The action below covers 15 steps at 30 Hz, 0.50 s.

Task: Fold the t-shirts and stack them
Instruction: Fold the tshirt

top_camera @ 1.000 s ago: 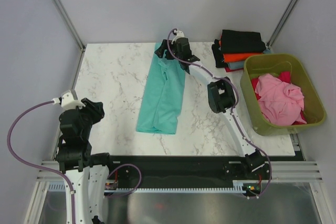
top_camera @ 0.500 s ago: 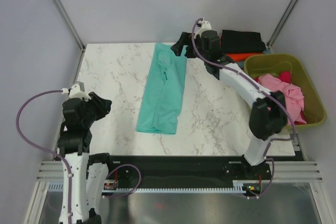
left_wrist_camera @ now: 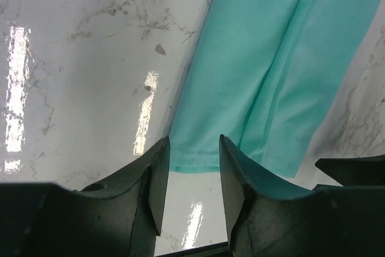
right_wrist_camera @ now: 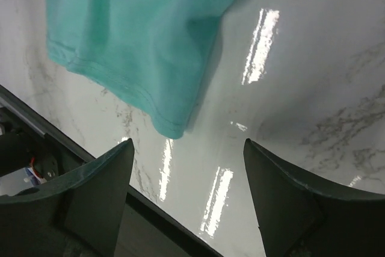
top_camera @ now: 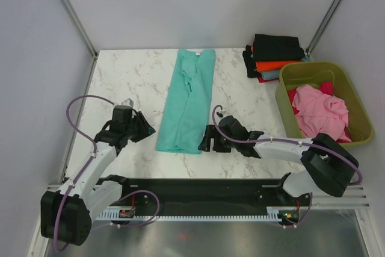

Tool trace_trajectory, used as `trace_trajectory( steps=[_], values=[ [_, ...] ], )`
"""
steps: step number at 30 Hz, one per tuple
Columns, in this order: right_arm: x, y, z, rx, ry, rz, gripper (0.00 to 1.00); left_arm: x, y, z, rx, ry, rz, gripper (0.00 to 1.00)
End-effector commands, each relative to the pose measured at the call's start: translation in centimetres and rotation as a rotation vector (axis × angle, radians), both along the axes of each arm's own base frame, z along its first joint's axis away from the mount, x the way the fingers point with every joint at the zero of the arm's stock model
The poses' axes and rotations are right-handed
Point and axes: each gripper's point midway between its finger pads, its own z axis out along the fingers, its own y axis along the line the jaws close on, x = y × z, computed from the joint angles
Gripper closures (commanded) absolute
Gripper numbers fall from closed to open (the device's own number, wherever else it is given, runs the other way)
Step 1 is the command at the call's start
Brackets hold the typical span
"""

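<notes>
Our left gripper (left_wrist_camera: 192, 142) is barely parted, right gripper (right_wrist_camera: 187, 145) spread wide, both holding nothing. The teal tee (top_camera: 189, 100) lies flat, near hem just ahead of both. Marble table (top_camera: 120, 82) under it, grey walls (top_camera: 180, 4) behind.

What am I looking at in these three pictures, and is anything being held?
Two robot arms stand at the near edge of a marble table. The wide picture looks down from above and behind them. The other two come from a small camera on each wrist, so the dark shapes at their lower edge are that arm's own fingers. A teal tee, folded into a long strip, lies on the table. The left gripper and right gripper sit low beside its near end, one on each side, both open and holding nothing. At the far right is a stack of folded tees, and beside it a green tub holding a pink tee.
</notes>
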Motion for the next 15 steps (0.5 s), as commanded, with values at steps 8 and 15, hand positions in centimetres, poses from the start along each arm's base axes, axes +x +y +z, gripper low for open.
trace_trajectory(
  steps=[8,15],
  values=[
    [-0.4,4.1,-0.3,0.101,0.009,0.002,0.27,0.2,-0.5,-3.0,-0.054,-0.045,0.025,0.53],
    [-0.6,3.9,-2.9,0.056,0.029,-0.013,0.58,-0.9,-1.3,-4.6,-0.089,-0.045,-0.027,0.53]
  ],
)
